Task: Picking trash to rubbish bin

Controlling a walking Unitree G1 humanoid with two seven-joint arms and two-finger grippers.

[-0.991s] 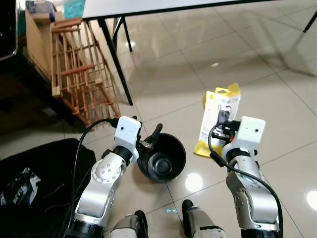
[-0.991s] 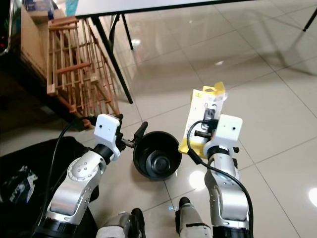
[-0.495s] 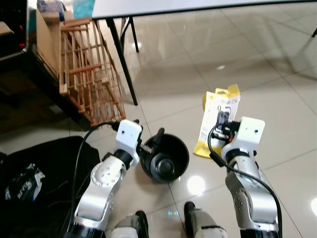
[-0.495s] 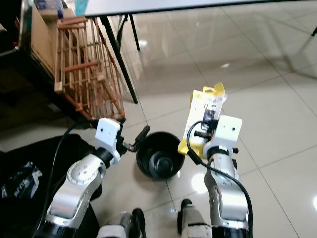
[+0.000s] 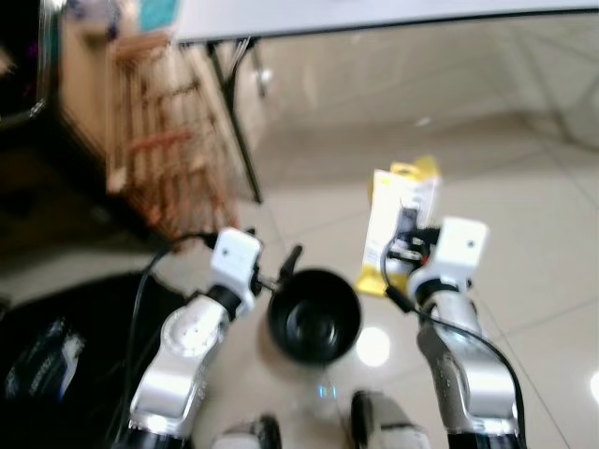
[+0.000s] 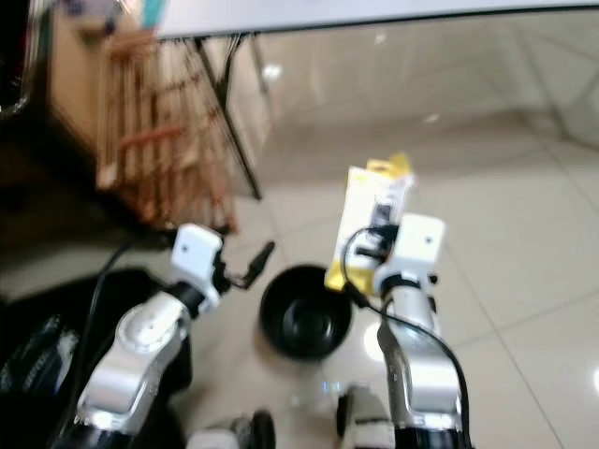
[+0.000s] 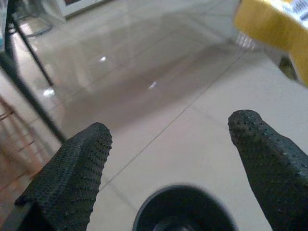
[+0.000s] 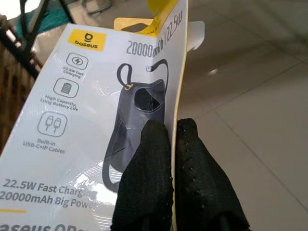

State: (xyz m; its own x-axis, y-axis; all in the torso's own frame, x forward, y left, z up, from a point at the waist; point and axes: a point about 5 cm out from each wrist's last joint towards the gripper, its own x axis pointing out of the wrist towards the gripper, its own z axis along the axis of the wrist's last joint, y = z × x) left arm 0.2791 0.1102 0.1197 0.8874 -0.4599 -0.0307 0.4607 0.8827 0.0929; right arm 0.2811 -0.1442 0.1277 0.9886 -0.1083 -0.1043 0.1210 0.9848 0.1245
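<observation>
A round black rubbish bin [image 5: 314, 325] stands on the tiled floor just in front of me. My right gripper [image 8: 166, 139] is shut on a white and yellow power bank box [image 5: 397, 221], holding it upright to the right of the bin and above its rim. My left gripper [image 5: 290, 260] is open and empty, at the bin's left rim; in the left wrist view its fingers [image 7: 67, 173] spread wide over the bin [image 7: 185, 211].
A table with black legs [image 5: 234, 122] stands ahead on the left, with a wooden rack [image 5: 154, 154] leaning beside it. A black bag [image 5: 56, 365] lies on the floor at my left. Pale tiles stretch to the right.
The head camera has shifted and the picture is now blurred. The bin sits slightly further right between my arms. Both grippers hold as before.
</observation>
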